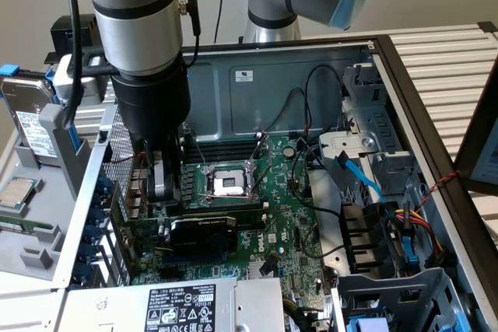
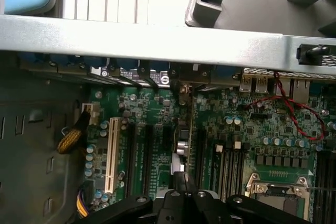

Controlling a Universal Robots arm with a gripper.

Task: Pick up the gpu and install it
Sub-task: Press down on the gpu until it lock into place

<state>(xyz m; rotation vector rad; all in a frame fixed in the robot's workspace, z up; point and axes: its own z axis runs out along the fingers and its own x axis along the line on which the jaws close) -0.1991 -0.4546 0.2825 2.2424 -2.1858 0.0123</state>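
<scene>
The gpu [image 1: 204,232], a green card with a black shroud, stands on edge in a slot of the large green motherboard [image 1: 288,223], inside the open computer case. My gripper [image 1: 159,196] comes straight down over the card's end at the exterior view's left. Its fingers are shut together. In the wrist view the gripper [image 2: 185,178] meets right at the thin top edge of the gpu [image 2: 178,153], which is seen edge-on among the black slots. Whether the tips pinch that edge or only rest on it I cannot tell.
An empty CPU socket [image 1: 227,183] lies just behind the card. Black and blue cables [image 1: 362,180] and drive cages crowd the exterior view's right. The power supply [image 1: 187,305] sits in front. A hard drive [image 1: 31,114] stands outside the case. A red wire [image 2: 283,103] loops near the rear ports.
</scene>
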